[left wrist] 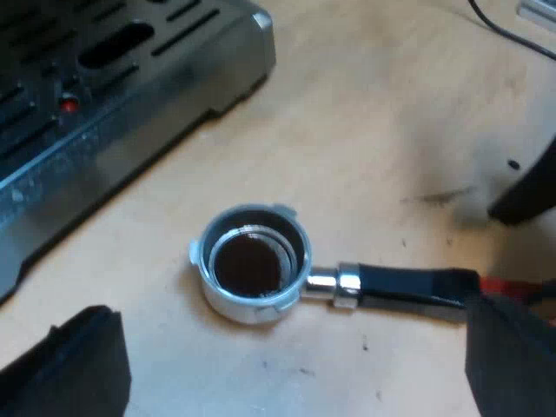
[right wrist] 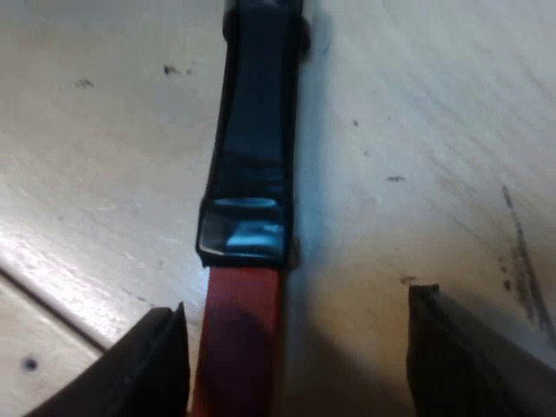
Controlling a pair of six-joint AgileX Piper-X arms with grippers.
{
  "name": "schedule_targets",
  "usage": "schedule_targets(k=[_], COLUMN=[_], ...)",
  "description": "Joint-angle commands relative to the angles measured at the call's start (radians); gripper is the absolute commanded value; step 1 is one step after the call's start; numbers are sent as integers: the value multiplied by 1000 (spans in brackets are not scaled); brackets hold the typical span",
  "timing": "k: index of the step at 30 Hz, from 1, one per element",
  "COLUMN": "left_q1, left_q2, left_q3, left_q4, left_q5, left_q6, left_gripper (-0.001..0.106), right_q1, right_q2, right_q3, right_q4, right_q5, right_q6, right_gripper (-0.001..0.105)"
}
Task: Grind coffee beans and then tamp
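Loaded holder [left wrist: 252,274] lies on the table [left wrist: 373,104] — left gripper [left wrist: 295,360] spread wide above it.
Its red end [right wrist: 239,343] sits off-centre in the wide-open right gripper [right wrist: 295,343] — closing could swing the holder, spilling grounds [left wrist: 248,263].

No text, label, brand, number or sign can be read. The silver slotted-metal espresso machine [left wrist: 113,87], the round metal holder [left wrist: 252,265] with its black handle ending in red, and the pale wooden tabletop [left wrist: 382,113] bear no legible marking.
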Motion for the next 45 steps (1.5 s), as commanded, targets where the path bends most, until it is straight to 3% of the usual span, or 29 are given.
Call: schedule_targets(k=[1,7,8,10,13,18,21,26,31,33,39,45], left_q1=[-4,-4,-4,-4,-4,-4,-2,-2,-2,-2,-2,-2], left_q2=[-2,-2,-2,-2,-2,-2,-2,-2,-2,-2,-2,-2], left_q3=[-36,-124,-131,-160,-204,-252,-272,-275,-275,-275,-275,-275], left_q4=[52,114,119,139,155,185,210,242,279,284,284,284], left_q5=[-33,-73,-73,-73,-75,-117,-167,-209,-284,-315,-341,-396], left_q6=[-7,-2,-2,-2,-8,-10,-10,-27,-29,-29,-29,-29], left_gripper=[80,80,80,80,80,80,80,80,80,80,80,80], right_q1=[-2,-2,2,2,2,2,2,2,-1,-1,-1,-1], right_q2=[-54,-163,-191,-216,-246,-248,-241,-210,-151,-104,15,122], right_q3=[-22,-57,-73,-93,-135,-155,-142,-82,-12,20,26,26], right_q4=[29,29,25,25,22,-69,-147,-302,-488,-593,-755,-876], right_q5=[0,9,32,61,98,105,121,183,186,186,177,177], right_q6=[0,-12,-27,-69,-206,-370,-416,-431,-433,-463,-556,-564], right_gripper=[56,57,61,69,83,84,84,84,84,84,84,84])
